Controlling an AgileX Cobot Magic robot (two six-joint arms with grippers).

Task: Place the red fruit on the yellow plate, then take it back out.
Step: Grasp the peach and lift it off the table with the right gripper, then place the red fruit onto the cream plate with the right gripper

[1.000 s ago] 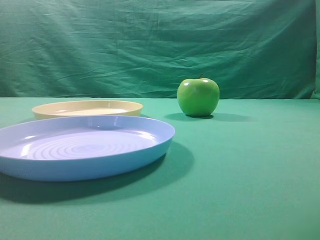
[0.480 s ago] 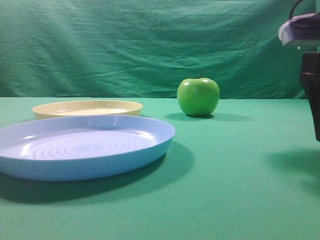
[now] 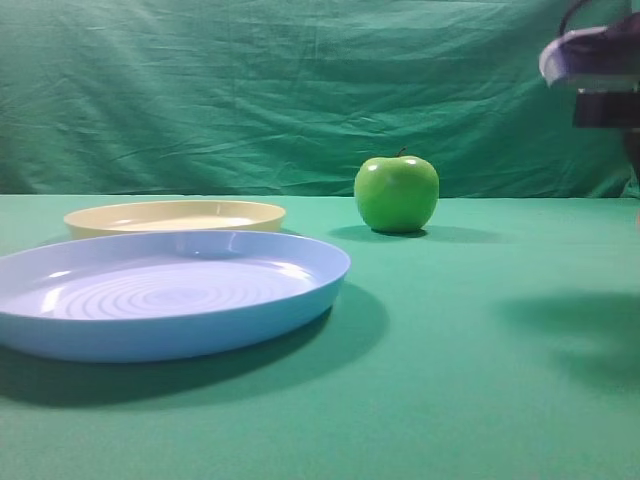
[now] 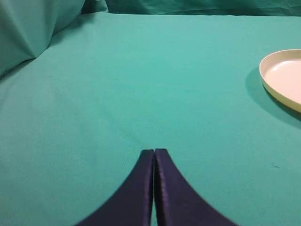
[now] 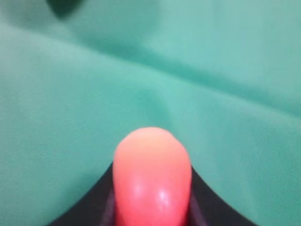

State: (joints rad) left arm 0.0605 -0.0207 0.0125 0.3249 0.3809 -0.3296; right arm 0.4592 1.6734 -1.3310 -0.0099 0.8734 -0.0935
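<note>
On the left, the left claw (image 4: 154, 188) is sitting clenched and empty over the bare table (image 4: 117, 84), while the yellow plate (image 3: 175, 216) is waiting just behind the blue plate (image 3: 165, 290), with the green apple (image 3: 396, 193) resting further right. At the far right the right claw (image 5: 151, 207) is grasping the red fruit (image 5: 151, 174) between its jaws above the cloth — the pick looks done, so the carrying step is beginning. Next, by my reckoning, the fruit is needing a leftward carry past the apple — then a gentle lowering onto the yellow plate.

a staged lab set: green cloth backdrop (image 3: 300, 90) and cloth-covered table (image 3: 480, 380).
</note>
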